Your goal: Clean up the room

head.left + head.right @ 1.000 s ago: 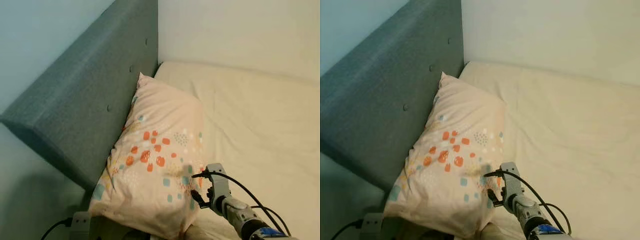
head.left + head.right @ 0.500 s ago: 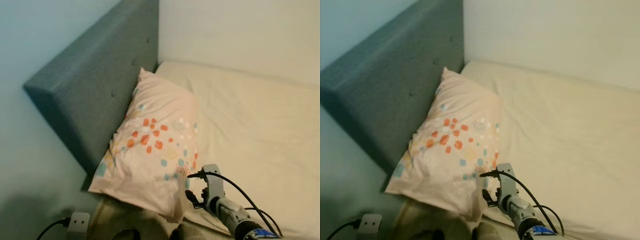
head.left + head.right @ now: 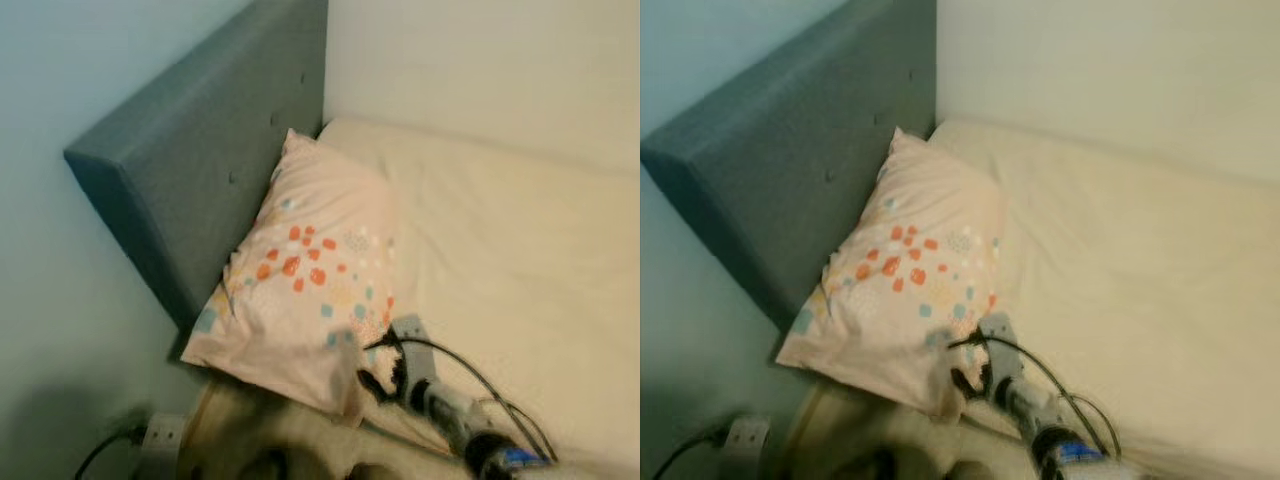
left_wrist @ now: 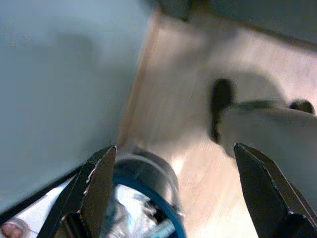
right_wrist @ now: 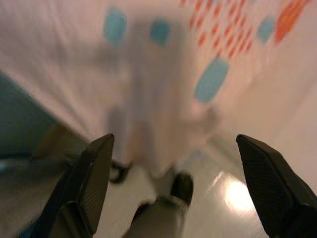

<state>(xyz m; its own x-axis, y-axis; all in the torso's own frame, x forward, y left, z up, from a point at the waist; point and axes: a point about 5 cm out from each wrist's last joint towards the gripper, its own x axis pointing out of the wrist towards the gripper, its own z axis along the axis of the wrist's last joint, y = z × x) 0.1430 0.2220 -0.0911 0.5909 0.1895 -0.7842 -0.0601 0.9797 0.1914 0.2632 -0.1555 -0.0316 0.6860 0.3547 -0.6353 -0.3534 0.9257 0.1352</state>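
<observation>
Two black fingers of the right gripper stand spread wide and empty, the patterned pillow just ahead of them against the teal headboard.

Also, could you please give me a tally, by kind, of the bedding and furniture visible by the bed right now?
Pillow: 1
Mattress: 1
Headboard: 1
Total: 3

One pillow, one mattress and one headboard.
</observation>
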